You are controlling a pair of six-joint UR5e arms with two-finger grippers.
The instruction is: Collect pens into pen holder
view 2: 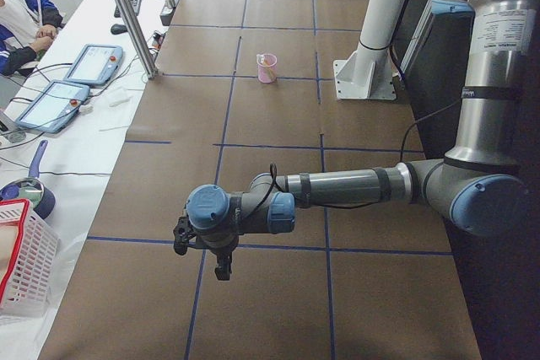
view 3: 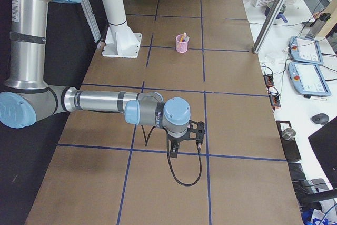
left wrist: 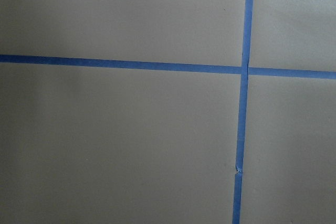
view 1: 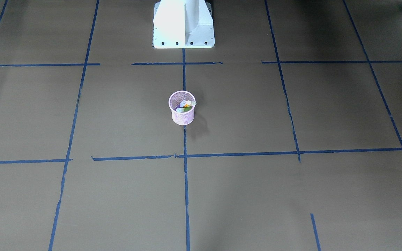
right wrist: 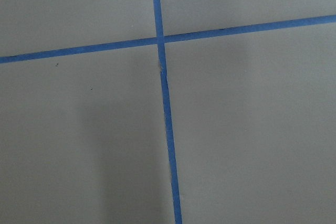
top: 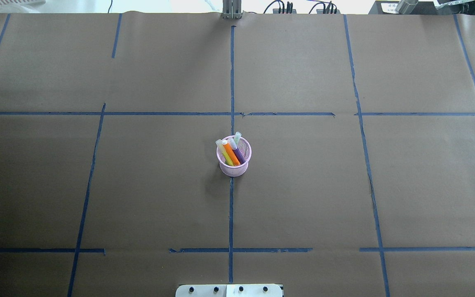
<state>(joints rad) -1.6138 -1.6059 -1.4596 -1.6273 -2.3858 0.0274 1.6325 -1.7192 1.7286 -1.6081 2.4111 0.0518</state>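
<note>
Closest to the side camera, the robot's left arm stretches over the desk (top: 138,185), its left end effector (view 2: 221,269) hanging well above the brown paper. From this angle I cannot tell whether it is released or clenched, and nothing is visibly held in it.

The pen holder (top: 233,170), a small pink mesh cup, stands upright at the middle of the desk, right on the centre line of blue tape (top: 231,214). All four pens are inside it, side by side: the purple pen (top: 239,156), the orange pen (top: 232,153), the yellow-green pen (top: 226,158) and the green pen. They lean together away from the robot, and their pale caps poke out above the rim.

The cup sits in line with the white robot base (view 1: 183,24). Both arms are well apart from it, towards opposite ends of the desk. The right end effector (view 3: 172,154) also hangs well above the paper, with a black cable looping below it. Its grip cannot be judged from the side either, and nothing shows in it. Both wrist cameras see only brown paper and crossing tape lines.

With four pens standing in the cup and both arms far from it, the collecting looks finished; I judge nothing is left to pick up.
</note>
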